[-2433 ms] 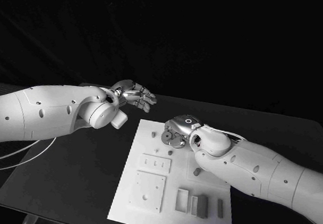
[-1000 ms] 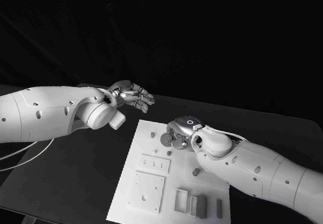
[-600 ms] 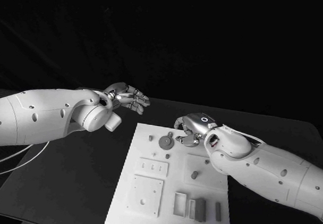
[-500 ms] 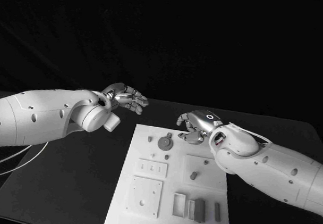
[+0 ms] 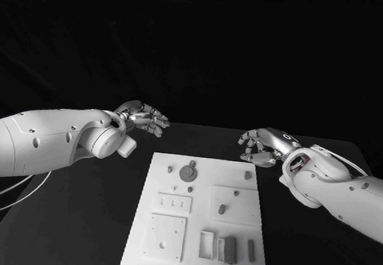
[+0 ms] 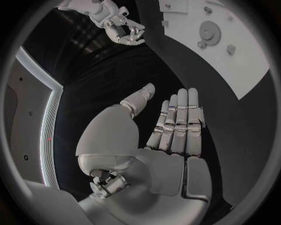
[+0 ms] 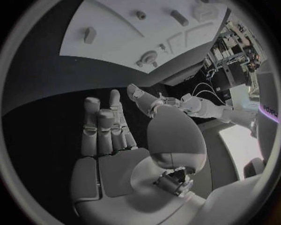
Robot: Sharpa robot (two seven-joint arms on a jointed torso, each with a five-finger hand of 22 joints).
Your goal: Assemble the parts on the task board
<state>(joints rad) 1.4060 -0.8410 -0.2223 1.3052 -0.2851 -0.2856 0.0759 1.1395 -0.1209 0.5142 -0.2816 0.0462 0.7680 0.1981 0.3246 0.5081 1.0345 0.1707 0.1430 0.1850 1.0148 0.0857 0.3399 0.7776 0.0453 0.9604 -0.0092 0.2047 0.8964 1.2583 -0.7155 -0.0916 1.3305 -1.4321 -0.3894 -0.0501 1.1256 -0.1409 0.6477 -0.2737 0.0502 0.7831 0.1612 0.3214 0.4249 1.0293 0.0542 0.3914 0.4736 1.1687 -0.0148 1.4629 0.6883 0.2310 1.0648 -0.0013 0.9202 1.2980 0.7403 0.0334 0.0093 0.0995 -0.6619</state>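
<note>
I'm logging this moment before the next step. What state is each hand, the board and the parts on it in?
left hand: open, holds nothing, off the board's far left corner.
right hand: open, holds nothing, off the board's far right corner.
task board: flat on the black table, untouched.
round gear part: lying on the board's far end, free of both hands.

Smooth white arm shells dotted with small dark screw holes end in the silver, segmented left hand (image 5: 143, 116) and right hand (image 5: 263, 146).

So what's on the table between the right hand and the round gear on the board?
In the head view, only bare white task board and black table separate the right hand from the gear.
</note>
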